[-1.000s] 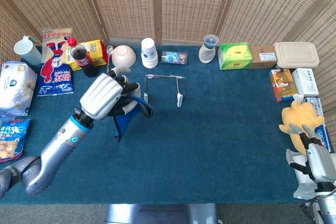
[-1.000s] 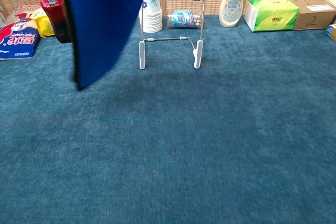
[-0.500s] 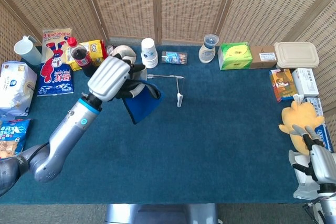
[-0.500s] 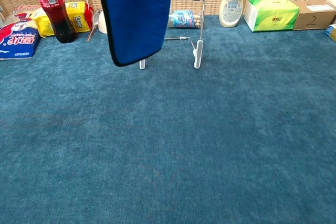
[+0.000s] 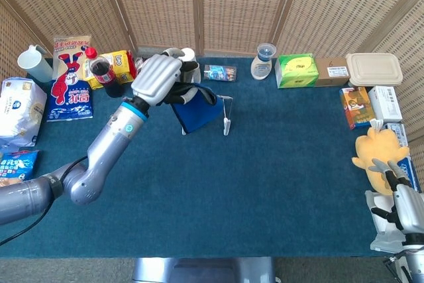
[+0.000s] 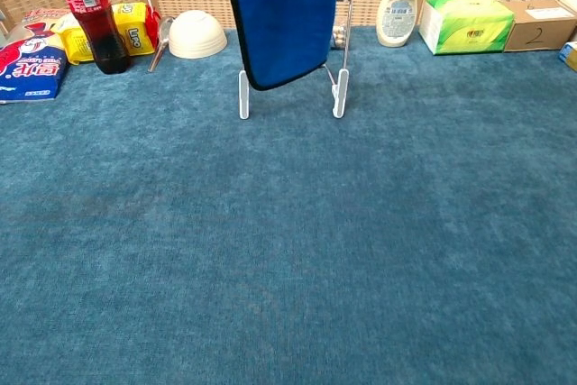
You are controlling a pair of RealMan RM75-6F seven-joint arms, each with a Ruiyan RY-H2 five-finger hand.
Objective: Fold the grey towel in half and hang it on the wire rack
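The towel looks dark blue and hangs folded from my left hand, which grips its top edge above the table. In the chest view the towel drops straight down in front of the wire rack and hides the rack's upper left part. From the head view the rack stands partly hidden under the hanging cloth, its white foot showing. Whether the towel touches the rack's bar I cannot tell. My right hand sits at the table's front right corner, fingers apart, holding nothing.
A cola bottle, a yellow pack and a white bowl stand left of the rack. Right of it are a bottle, a green tissue box and a cardboard box. A yellow plush toy lies near my right hand.
My left hand has carried the hanging towel to the right and toward the back, from the open table left of the rack to directly over the rack. The right hand has barely moved.
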